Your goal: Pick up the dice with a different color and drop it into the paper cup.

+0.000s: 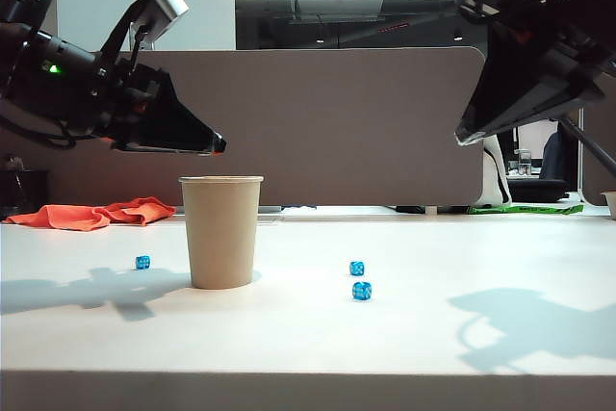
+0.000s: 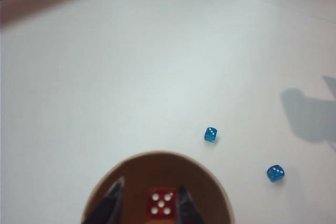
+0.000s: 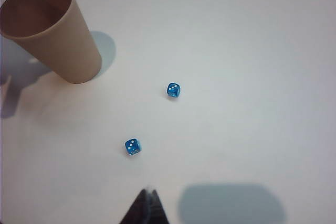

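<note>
Item: small translucent red die (image 2: pixel 161 203) with white dots, directly over the mouth of the tall tan paper cup (image 1: pixel 220 232).

Left claw (image 2: pixel 149 199) above the cup rim, fingers apart either side of the die, touching or not unclear. Right claw (image 3: pixel 145 207) raised at right, together, well away. Three small blue dice (image 1: pixel 357 268) on the white table (image 1: pixel 414 344).

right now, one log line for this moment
left gripper: over paper cup, red die between open fingers | right gripper: raised, shut | blue dice: on table
</note>
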`<state>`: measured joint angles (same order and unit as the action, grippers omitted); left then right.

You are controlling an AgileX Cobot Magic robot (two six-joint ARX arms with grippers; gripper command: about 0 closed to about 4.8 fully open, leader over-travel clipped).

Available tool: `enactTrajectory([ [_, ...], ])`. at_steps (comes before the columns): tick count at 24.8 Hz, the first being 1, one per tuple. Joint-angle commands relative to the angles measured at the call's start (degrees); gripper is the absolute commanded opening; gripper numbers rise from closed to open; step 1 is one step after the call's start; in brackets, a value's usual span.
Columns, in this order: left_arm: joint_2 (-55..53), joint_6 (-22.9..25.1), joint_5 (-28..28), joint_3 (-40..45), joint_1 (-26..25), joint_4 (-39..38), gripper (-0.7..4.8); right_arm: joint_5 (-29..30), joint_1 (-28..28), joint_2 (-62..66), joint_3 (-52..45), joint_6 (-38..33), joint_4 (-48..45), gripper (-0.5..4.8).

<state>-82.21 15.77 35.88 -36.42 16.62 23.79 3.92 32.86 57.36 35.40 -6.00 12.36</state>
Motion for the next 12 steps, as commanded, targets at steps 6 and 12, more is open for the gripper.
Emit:
enactTrajectory([
  [6, 0.22, -9.68, -1.38, -0.26, 0.07, 4.15, 1.27, 0.09, 0.04, -0.15, 0.13, 0.02, -0.59, -0.01],
  [12, 0.22, -10.23, -1.38, -0.26, 0.07, 4.2, 1.21, 0.07, 0.04, -0.15, 0.13, 0.02, -0.59, -0.01],
])
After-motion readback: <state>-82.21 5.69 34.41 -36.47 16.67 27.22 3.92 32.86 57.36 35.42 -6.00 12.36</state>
